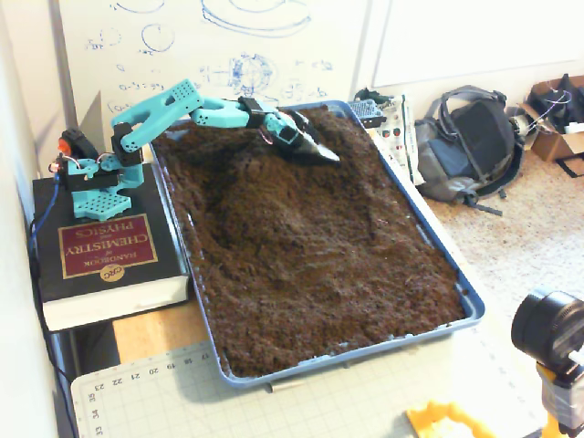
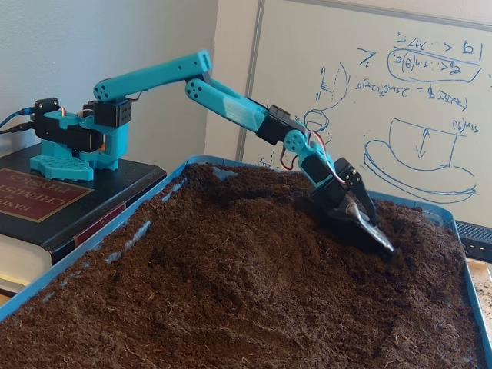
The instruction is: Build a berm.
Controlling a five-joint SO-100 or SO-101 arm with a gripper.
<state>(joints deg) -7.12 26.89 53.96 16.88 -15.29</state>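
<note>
Currently, status as recorded:
Arm: teal arm (image 1: 192,102) reached from its base on a book (image 1: 102,260) over the far end of the blue tray (image 1: 470,310).
Claw: claw (image 2: 367,227) carried a flat metal blade (image 1: 319,149), its tip dug into the soil (image 1: 347,265) near the tray's far edge; jaw spacing could not be told.
Berm: berm (image 1: 260,196) was a raised mound in the far-left part of the tray, just beside the blade; also seen in the low fixed view (image 2: 231,254).
Surroundings: whiteboard (image 2: 369,92) stood behind; backpack (image 1: 470,146) lay on the floor.
</note>
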